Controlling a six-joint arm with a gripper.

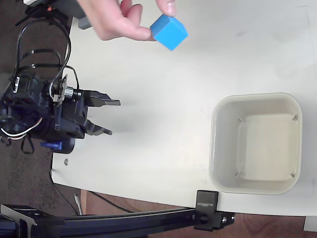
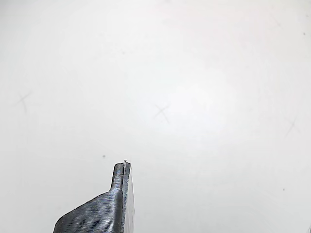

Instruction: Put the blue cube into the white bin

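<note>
A person's hand (image 1: pixel 111 17) holds the blue cube (image 1: pixel 169 31) between its fingertips at the top of the fixed view, above the white table. The white bin (image 1: pixel 225 148) stands at the right with nothing in it. At the table's left edge my gripper (image 1: pixel 114 118) stands open, its jaws pointing right with nothing between them. It is far from both the cube and the bin. The wrist view shows one dark finger (image 2: pixel 116 199) over bare white tabletop; neither cube nor bin appears there.
The table (image 1: pixel 158 99) is white with faint pencil crosses (image 2: pixel 162 112). A black clamp (image 1: pixel 208 215) and a rail run along the lower table edge. Cables (image 1: pixel 37 49) loop behind the arm at the left.
</note>
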